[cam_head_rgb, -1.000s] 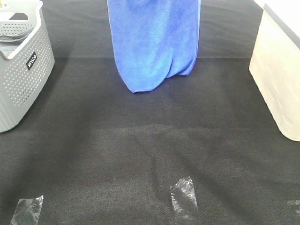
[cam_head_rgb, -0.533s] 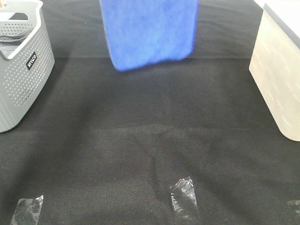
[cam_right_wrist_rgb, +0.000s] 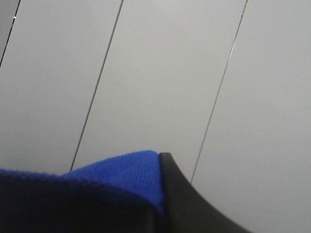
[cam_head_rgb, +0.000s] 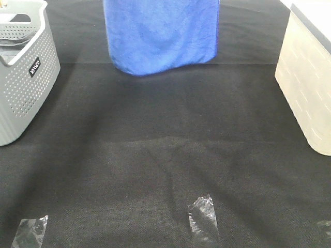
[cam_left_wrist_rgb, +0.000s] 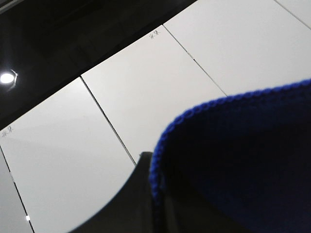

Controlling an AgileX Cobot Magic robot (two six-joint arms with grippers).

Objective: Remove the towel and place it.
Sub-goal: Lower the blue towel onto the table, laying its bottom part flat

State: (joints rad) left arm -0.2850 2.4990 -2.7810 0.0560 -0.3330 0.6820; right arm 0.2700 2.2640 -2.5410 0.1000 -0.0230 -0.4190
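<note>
Table point(cam_head_rgb: 155, 170): black cloth surface with an open middle, probably the spot for laying the cloth down.
Towel, position point(cam_head_rgb: 160, 36): hangs at the far centre above the table, its top edge out of the high view. It is likely held up by two corners so it drapes flat and spreads.
Towel, look: royal blue, fuzzy microfibre with a stitched border. The lower hem curves and seems clear of the table.
Cream bin point(cam_head_rgb: 310, 88): at the right edge, well apart from the towel.
Grey basket point(cam_head_rgb: 20, 88): at the left edge, perforated.
Left gripper point(cam_left_wrist_rgb: 153, 194): jaws pressed together, pinching the towel's hem.
Right gripper point(cam_right_wrist_rgb: 163, 199): likewise clamped on a towel corner.
Tape strips point(cam_head_rgb: 202, 219): clear pieces on the near table, possibly markers.
</note>
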